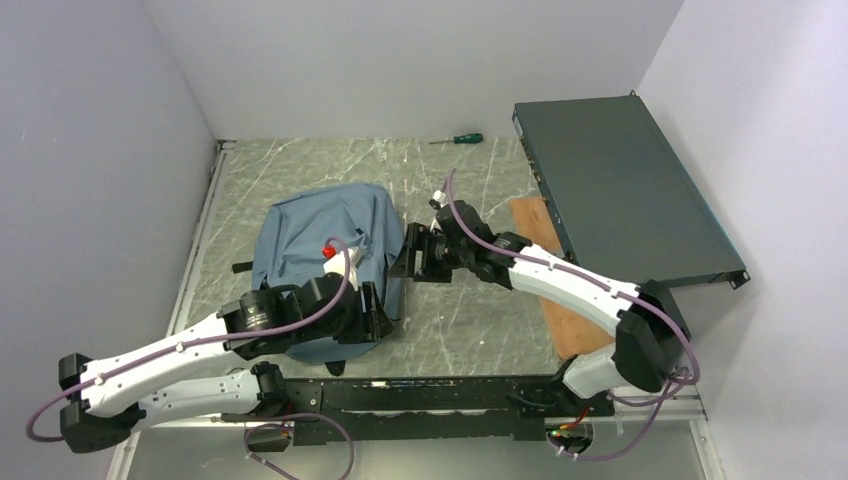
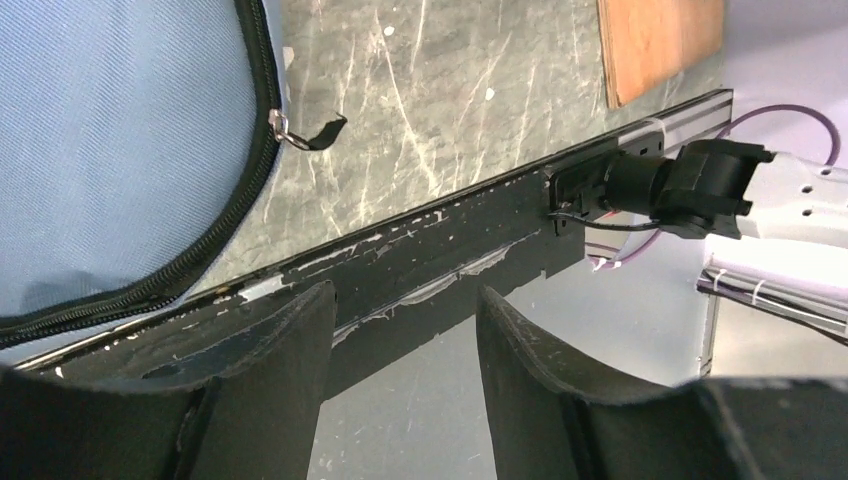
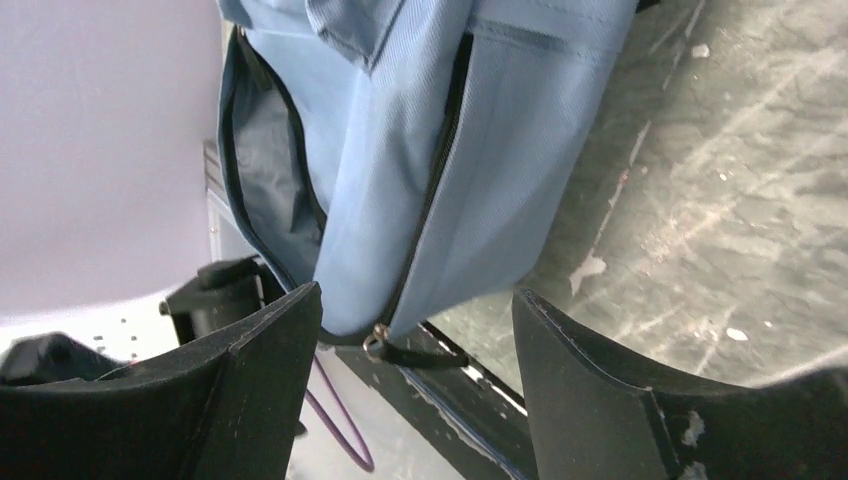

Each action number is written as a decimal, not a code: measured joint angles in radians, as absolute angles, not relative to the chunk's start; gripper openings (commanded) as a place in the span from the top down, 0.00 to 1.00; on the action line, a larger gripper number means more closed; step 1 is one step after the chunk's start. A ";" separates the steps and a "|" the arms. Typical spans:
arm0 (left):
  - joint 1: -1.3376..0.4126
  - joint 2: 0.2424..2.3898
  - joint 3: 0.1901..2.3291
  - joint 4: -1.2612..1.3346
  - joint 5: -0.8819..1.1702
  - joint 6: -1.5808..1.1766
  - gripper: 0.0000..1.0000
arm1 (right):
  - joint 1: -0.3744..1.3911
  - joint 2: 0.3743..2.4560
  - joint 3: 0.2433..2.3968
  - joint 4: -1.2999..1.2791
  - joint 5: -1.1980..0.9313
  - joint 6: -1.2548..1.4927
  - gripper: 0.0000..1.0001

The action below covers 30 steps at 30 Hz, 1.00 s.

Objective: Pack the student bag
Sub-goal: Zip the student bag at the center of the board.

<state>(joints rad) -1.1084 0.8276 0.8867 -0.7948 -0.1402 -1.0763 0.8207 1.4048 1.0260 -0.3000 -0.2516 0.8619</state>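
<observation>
The student bag [image 1: 320, 225] lies flat on the left half of the worktop [image 1: 470, 320], with its near corner close to the black rail [image 2: 440, 250] at the near edge. Both grippers are at its right side. The left gripper [image 2: 400, 300] has its fingers apart with nothing between them, and its camera looks at the rail more than at the bag. The right gripper [image 3: 412, 300] is also open and empty. In its wrist view the zipper pull [image 3: 377, 345] and the corner of the bag are in front of the fingers, not inside them.

I think several things may go wrong from here. The bag is soft and nothing holds it, so the opening with the black lining [image 3: 262, 170] can fall shut. A push from either arm would probably only slide the whole bag to the left or onto the rail. The zipper pull is small and its tab is loose, so a closing gripper can miss it or pinch only fabric. The two grippers are near each other, and if both go for the same corner they may collide. The screwdriver [image 1: 458, 139], which might be a thing to pack, lies at the far side, well apart from the bag. A small white thing with a red top [image 1: 332, 258] shows above the bag, but it is part of the left arm.
</observation>
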 measured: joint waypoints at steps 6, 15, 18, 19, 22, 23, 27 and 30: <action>-1.180 0.843 0.854 -0.798 -0.242 -1.198 0.41 | 0.830 1.542 1.131 -0.298 -0.224 0.906 0.26; -1.182 0.915 0.814 -0.797 -0.286 -1.301 0.45 | 0.862 1.729 1.220 -0.305 -0.215 0.920 0.61; -1.182 0.933 0.813 -0.781 -0.283 -1.365 0.48 | 0.880 1.728 1.220 -0.304 -0.211 0.934 0.80; -1.182 0.935 0.813 -0.775 -0.283 -1.380 0.48 | 0.884 1.728 1.220 -0.303 -0.212 0.941 0.83; -1.182 0.962 0.815 -0.764 -0.289 -1.433 0.44 | 0.892 1.722 1.217 -0.301 -0.208 0.961 0.86; -1.182 0.982 0.818 -0.770 -0.294 -1.449 0.43 | 0.892 1.716 1.213 -0.299 -0.204 0.966 0.91; -1.182 1.068 0.825 -0.774 -0.318 -1.489 0.45 | 0.891 1.684 1.205 -0.299 -0.192 0.971 1.00; -1.182 1.100 0.838 -0.792 -0.350 -1.496 0.45 | 0.892 1.681 1.205 -0.299 -0.190 0.968 1.00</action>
<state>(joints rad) -1.1820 1.0996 0.8375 -0.7921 -0.3496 -1.4956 0.8917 1.6810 1.2053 -0.2985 -0.1902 0.9684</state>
